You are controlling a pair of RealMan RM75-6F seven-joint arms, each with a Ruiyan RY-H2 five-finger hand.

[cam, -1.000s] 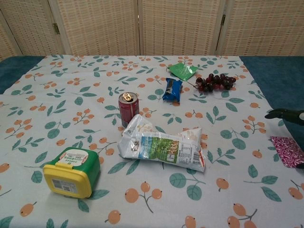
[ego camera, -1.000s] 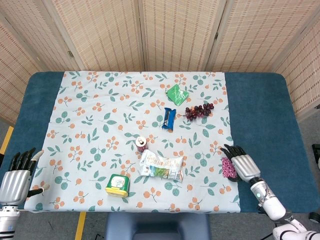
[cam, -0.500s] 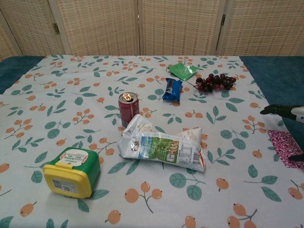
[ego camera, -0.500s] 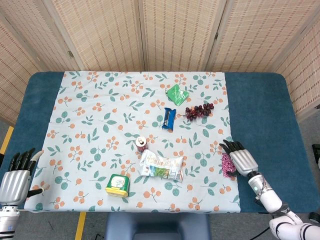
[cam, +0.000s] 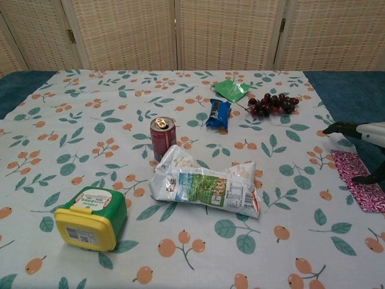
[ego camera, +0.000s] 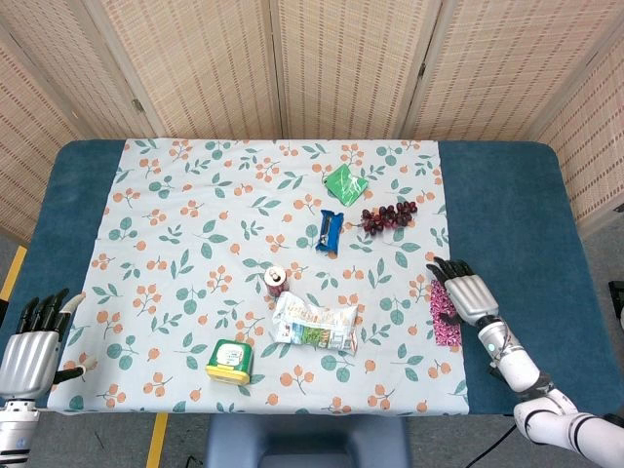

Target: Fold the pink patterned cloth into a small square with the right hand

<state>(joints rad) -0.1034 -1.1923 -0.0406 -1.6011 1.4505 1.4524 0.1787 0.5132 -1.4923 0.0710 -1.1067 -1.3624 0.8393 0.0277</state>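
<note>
**Right hand slides up the cloth's far edge, more pink showing**

Woven bamboo screens back a blue table (ego camera: pixel 507 205) laid with a leaf-and-orange-berry tablecloth (ego camera: pixel 185 234). At that tablecloth's right edge lies the pink patterned cloth (ego camera: pixel 444 320), a narrow strip in the head view and a longer magenta patch in the chest view (cam: pixel 360 183).

Compared with a second ago, the right hand (ego camera: pixel 466 292) sits further up the table, toward the cloth's far end, and more of the pink fabric shows below it in both views. Its dark fingertips (ego camera: pixel 441 266) are fanned apart and point away from the robot; the palm hangs just beside or over the cloth's upper part. Whether any finger presses or pinches the fabric I cannot tell, since the chest view crops most of the hand at the frame edge.

My reading: the strip looks already doubled lengthwise, and this shift suggests the hand is unfolding it, opening its far end away from the robot. A square is not yet formed.

The left hand (ego camera: pixel 31 341) hangs off the table's near left corner, fingers loosely apart, holding nothing.
</note>
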